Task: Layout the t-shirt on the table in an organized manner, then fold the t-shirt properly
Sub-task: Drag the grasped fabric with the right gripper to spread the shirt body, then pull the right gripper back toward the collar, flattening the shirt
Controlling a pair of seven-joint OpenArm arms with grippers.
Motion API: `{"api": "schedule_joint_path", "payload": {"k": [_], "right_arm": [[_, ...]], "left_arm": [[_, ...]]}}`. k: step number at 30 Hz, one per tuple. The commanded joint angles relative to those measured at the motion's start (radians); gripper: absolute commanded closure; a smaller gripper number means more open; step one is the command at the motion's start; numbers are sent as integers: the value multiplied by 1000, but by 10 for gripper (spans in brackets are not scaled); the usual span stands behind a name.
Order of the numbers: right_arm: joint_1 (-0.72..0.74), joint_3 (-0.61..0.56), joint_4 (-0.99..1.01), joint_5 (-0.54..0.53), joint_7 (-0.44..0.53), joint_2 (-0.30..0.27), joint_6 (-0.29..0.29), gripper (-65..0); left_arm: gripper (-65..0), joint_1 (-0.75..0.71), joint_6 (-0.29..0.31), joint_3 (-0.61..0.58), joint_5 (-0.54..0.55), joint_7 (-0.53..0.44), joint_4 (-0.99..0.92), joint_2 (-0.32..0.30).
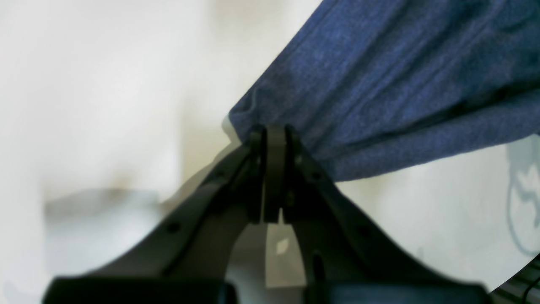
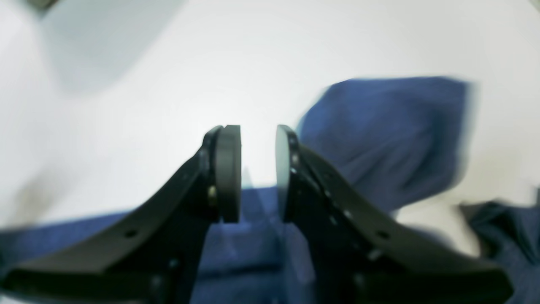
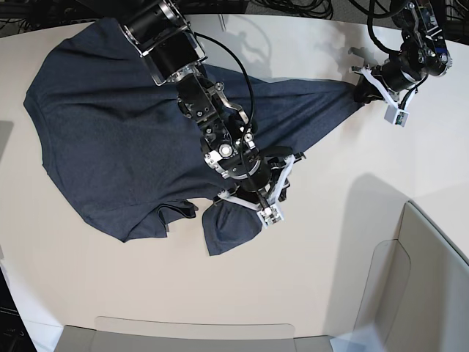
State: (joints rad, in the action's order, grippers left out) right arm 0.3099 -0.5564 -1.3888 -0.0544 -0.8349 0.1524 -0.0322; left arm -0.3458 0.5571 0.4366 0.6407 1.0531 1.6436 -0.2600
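The dark navy t-shirt (image 3: 110, 125) lies spread over the left half of the off-white table (image 3: 330, 242), with one corner pulled out into a taut point at the far right. My left gripper (image 3: 364, 93) is shut on that corner; in the left wrist view the pads (image 1: 274, 169) pinch the blue cloth (image 1: 379, 84), lifted off the table. My right gripper (image 3: 272, 189) hovers over the shirt's near edge, beside a folded-over sleeve flap (image 3: 229, 226). Its jaws (image 2: 258, 169) stand apart with nothing between them, blue cloth (image 2: 388, 135) below and beyond.
Grey translucent bin walls stand at the lower right (image 3: 418, 279) and along the bottom edge (image 3: 190, 330). Black cables (image 3: 293, 7) lie beyond the table's far edge. Bare tabletop (image 3: 146, 279) stretches in front of the shirt.
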Motion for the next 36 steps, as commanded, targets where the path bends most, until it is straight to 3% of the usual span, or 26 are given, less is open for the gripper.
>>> {"api": "schedule_joint_path", "payload": {"k": [1,5,10,18,27,36], "right_arm": [[18,-4,-22,9,-1,5,8,-122],[7,-1,-11,9,-64,5,12,-87],[36,0,49,11,-134,-40,15,-87],[143,2,237,11,-133,-113,16,-86],[179,207,239,11,-133,-221,15,-86],[222,223,239,11,-131,-281,15,-87]], "left_arm": [[0,-16,-15,-2,-78,80,-7,-6],[0,-16,-15,1,-78,80,-9,-8],[0,-22,-15,3,-78,77,-9,-8],[0,-26,-15,3,-78,45,-9,-9],[0,-46,-15,5,-78,42,-10,-11],[0,-89,-19,6,-78,-27,-30,-40]]}}
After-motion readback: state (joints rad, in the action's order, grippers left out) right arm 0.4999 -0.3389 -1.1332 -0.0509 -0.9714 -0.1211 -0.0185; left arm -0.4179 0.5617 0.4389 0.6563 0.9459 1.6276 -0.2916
